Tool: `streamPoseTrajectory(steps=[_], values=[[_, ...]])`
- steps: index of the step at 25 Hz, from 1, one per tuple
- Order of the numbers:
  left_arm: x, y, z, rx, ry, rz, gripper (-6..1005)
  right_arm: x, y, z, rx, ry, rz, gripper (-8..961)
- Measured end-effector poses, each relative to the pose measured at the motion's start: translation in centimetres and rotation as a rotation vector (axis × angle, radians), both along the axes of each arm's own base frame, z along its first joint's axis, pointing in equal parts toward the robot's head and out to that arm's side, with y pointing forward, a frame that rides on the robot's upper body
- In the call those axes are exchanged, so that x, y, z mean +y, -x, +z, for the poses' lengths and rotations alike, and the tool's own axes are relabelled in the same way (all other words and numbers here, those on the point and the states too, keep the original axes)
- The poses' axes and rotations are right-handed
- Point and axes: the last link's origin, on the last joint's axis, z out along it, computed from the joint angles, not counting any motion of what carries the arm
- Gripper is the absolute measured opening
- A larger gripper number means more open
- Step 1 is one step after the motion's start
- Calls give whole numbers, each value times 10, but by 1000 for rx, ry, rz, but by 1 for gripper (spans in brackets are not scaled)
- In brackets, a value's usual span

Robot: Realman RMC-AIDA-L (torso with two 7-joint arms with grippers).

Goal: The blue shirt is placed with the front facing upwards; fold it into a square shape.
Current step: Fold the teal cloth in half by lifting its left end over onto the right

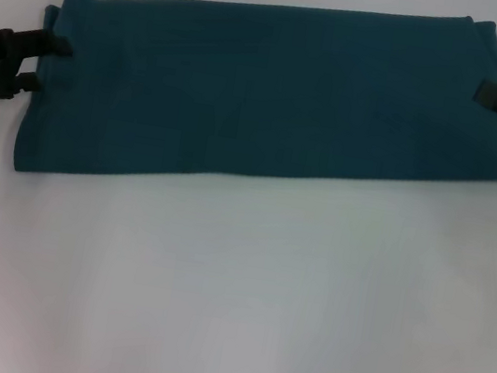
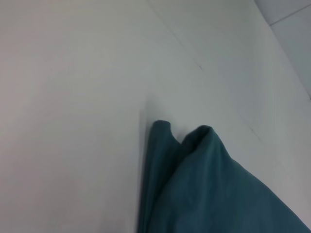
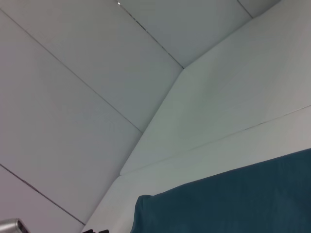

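The blue shirt [image 1: 272, 96] lies folded as a long band, its long axis running left to right across the far half of the white table [image 1: 232, 288]. Left gripper [image 1: 48, 64] straddles the left short edge, fingers spread. Right gripper [image 1: 490, 94] overlies the right end; finger state cannot be told. Each arm is nearest its own end, so the next fold, in my judgement, runs along that axis.

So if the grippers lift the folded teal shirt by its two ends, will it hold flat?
Probably not. The folded teal cotton shirt is a long, thin strip, so its middle would likely sag. Its layered edges look loose and may splay. It is probably light, sliding easily across the smooth white table.
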Motion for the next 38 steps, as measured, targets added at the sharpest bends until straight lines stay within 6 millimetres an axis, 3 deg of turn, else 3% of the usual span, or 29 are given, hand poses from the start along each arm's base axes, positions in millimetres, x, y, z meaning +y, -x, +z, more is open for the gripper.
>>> streamPoseTrajectory(steps=[23, 28, 31, 38], values=[[5, -3, -15, 60, 0, -10, 840, -2, -3, 0, 0, 2, -10, 636], [6, -7, -8, 42, -8, -24, 840, -3, -2, 0, 3, 1, -8, 635], [7, -10, 6, 30, -34, -24, 840, -3, -3, 0, 4, 2, -9, 635], [5, -10, 27, -74, 59, 96, 840, -4, -4, 1, -3, 27, -22, 633]])
